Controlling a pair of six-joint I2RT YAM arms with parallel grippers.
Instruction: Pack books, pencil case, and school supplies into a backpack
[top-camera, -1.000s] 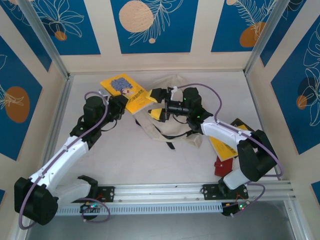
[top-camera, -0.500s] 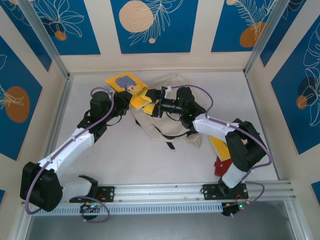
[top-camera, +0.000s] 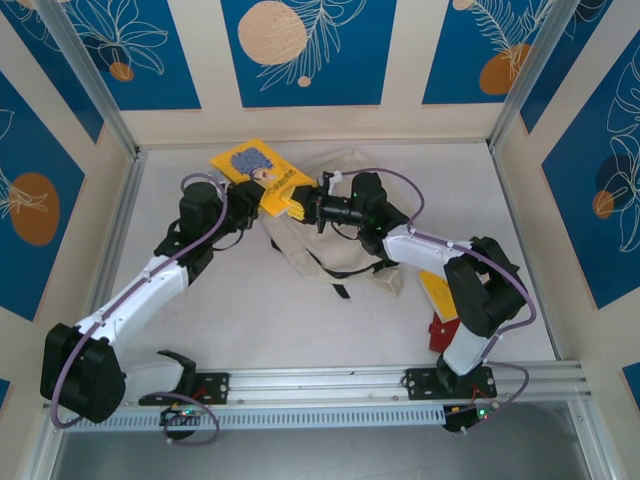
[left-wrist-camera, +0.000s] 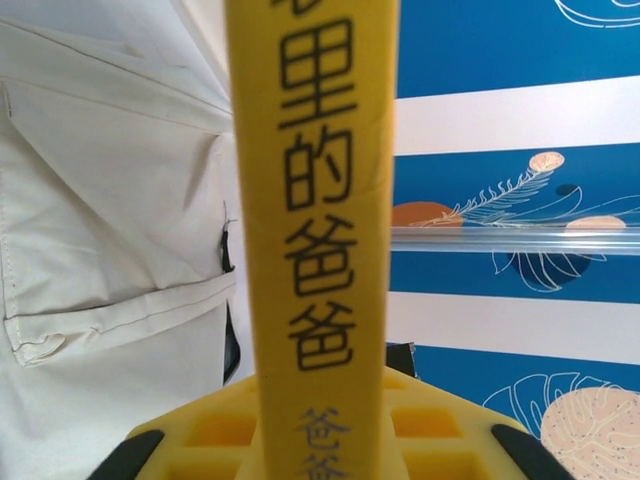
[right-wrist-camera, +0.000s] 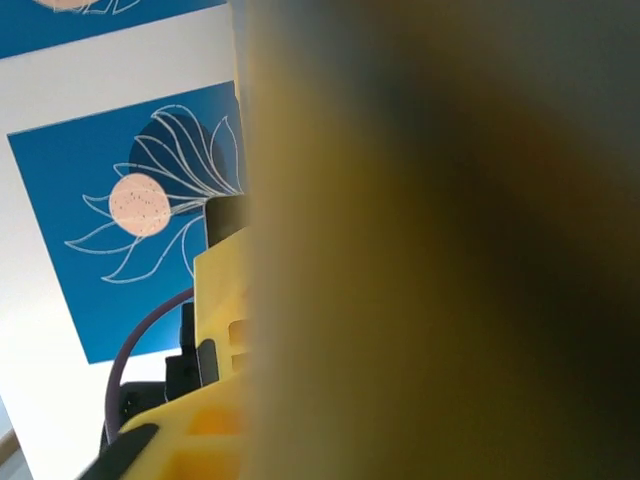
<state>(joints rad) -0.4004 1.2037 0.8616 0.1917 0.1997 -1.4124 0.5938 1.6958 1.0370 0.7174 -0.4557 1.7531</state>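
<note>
Yellow book (left-wrist-camera: 315, 200) bears black print 里的爸爸, more cut off.
Left jaws pinch it; right jaws pinch it too.

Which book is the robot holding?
The yellow book with the grey-blue picture, gripped by the left tool and the right tool. The other books lie flat on the table, at the right.
</note>
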